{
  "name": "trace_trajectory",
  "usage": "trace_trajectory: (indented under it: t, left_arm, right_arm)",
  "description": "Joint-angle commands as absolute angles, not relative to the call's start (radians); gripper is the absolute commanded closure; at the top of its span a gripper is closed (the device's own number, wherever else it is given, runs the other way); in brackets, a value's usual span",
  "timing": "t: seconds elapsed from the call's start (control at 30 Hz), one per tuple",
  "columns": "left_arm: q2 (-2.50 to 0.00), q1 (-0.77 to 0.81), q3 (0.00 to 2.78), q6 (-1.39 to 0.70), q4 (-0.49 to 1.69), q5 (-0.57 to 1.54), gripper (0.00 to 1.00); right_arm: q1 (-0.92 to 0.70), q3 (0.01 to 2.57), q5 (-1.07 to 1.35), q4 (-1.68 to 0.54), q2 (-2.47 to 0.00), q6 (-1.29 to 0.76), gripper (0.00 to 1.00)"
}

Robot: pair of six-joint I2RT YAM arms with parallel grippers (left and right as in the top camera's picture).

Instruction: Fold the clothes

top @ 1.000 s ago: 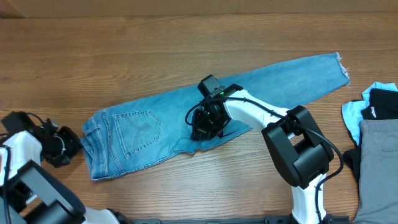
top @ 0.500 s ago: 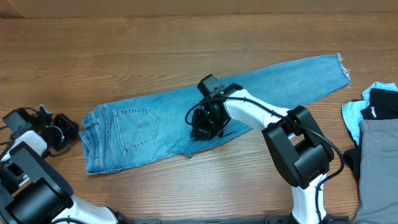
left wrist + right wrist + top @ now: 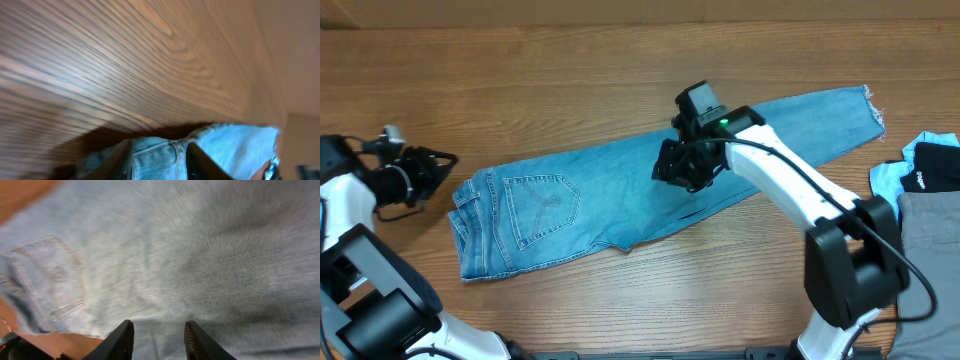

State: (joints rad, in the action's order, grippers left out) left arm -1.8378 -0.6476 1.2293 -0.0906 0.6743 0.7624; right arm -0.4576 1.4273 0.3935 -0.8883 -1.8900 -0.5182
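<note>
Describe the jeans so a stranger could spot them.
On the wooden table, one long garment lies flat across the middle. Those are the jeans: light-blue denim with a stitched back pocket and frayed hem, unlike the grey garment and black and pale-blue pieces at the right edge.

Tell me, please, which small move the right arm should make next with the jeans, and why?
Probably move the right gripper along the leg to the frayed hem. The jeans lie flat at full length, this gripper hangs open above the thigh holding nothing, and the left gripper is open beside the waistband, off the cloth. The hem end looks ready to fold over.
</note>
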Motion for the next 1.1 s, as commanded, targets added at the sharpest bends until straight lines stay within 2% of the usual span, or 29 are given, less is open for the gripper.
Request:
trace_trajectory:
  t: [0.0,0.07,0.1,0.23,0.27,0.3,0.33,0.43,0.57,0.67,0.9,1.07]
  left_arm:
    - [-1.845,-0.583,1.193,0.008,0.675,0.716,0.53]
    - [-1.845,-0.551,1.179,0.008,0.673,0.665,0.51]
    - [-1.845,-0.536,1.178,0.007,0.677,0.624,0.56]
    - [-1.845,-0.516,1.179,-0.001,0.685,0.566,0.77]
    - [-1.845,-0.517,1.179,-0.001,0.687,0.566,0.88]
    - [-1.844,-0.522,1.180,0.000,0.687,0.564,0.94]
    - [-1.845,-0.528,1.185,-0.001,0.689,0.546,0.96]
    - [-1.842,-0.554,1.232,-0.003,0.746,0.520,0.96]
    - [-1.826,-0.574,1.357,0.028,0.910,0.637,0.96]
    - [-1.799,-0.554,1.430,0.078,1.061,0.634,0.96]
    - [-1.778,-0.464,1.372,0.040,1.154,0.399,0.96]
    - [-1.778,-0.439,1.162,-0.072,1.050,0.244,0.96]
  right_arm:
    - [-0.451,1.444,0.374,-0.909,-1.868,-0.489,0.63]
    - [-0.451,1.444,0.374,-0.923,-1.868,-0.488,0.63]
    - [-0.451,1.444,0.374,-0.927,-1.868,-0.489,0.63]
    - [-0.451,1.444,0.374,-0.936,-1.868,-0.488,0.62]
    - [-0.451,1.444,0.374,-0.937,-1.868,-0.488,0.63]
    - [-0.451,1.444,0.374,-0.938,-1.868,-0.488,0.62]
    - [-0.451,1.444,0.374,-0.940,-1.868,-0.488,0.62]
    - [-0.451,1.444,0.373,-0.949,-1.868,-0.469,0.62]
    - [-0.450,1.444,0.313,-0.977,-1.868,-0.463,0.62]
    - [-0.442,1.444,0.288,-0.982,-1.868,-0.463,0.62]
    - [-0.427,1.444,0.289,-0.982,-1.868,-0.463,0.62]
    - [-0.427,1.444,0.289,-0.982,-1.868,-0.464,0.62]
